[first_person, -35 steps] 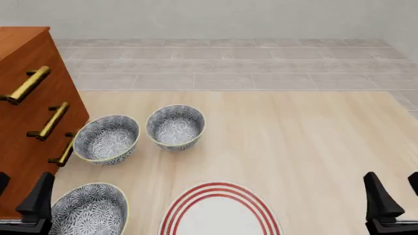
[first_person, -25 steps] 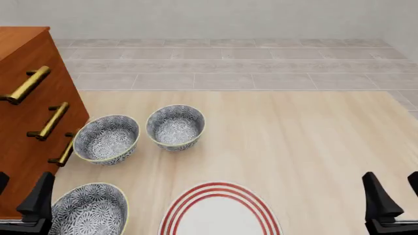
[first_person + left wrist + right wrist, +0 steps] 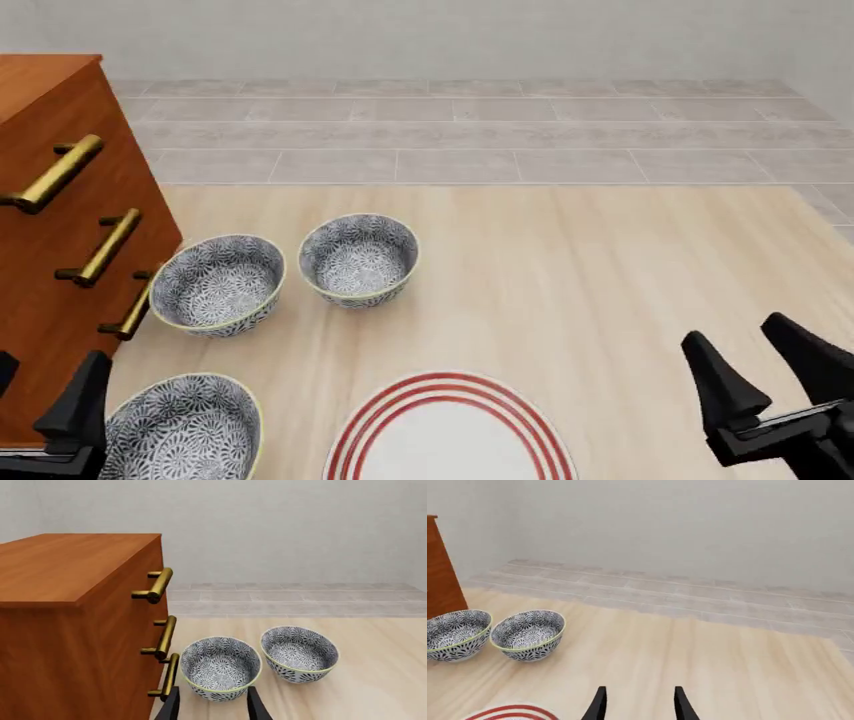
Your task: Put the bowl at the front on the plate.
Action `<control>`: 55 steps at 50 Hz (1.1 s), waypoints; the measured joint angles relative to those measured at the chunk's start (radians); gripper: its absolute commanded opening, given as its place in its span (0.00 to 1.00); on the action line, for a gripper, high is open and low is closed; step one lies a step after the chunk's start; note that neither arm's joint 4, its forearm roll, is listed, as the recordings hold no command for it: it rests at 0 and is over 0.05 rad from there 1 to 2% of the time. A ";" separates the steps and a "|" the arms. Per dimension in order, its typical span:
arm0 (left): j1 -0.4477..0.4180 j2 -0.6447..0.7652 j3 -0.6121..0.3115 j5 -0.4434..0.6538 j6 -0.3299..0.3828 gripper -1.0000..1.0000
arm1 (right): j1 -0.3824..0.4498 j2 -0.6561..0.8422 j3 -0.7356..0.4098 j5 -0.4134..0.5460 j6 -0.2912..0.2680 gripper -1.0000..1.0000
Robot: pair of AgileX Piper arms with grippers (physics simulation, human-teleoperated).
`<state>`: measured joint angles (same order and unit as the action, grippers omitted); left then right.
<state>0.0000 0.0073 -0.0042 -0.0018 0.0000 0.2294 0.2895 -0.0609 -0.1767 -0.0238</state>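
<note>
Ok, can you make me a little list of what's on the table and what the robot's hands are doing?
Front bowl: round blue-grey flowery ceramic bowl, nearest the camera, left of the plate, not on it.
Plate: flat white plate with red rings, nothing on it.
Other bowls: two matching flowery bowls, farther back, side by side.
Cabinet: brown wooden cabinet with gold handles, on the left.
Left hand: open, holding nothing.
Right hand: open, holding nothing, right of the plate.
</note>
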 measured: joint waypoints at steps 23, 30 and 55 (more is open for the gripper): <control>0.000 0.000 0.000 0.000 0.000 1.00 | 0.246 0.357 -0.166 -0.108 -0.006 1.00; 0.000 0.000 0.000 0.000 0.000 1.00 | 0.319 0.465 -0.211 -0.127 -0.004 1.00; 0.000 0.000 0.000 0.000 0.000 1.00 | 0.546 0.788 -0.385 -0.121 -0.018 1.00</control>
<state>0.0000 0.0075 -0.0043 -0.0019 0.0000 0.7757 1.0770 -0.4463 -0.2974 -0.0422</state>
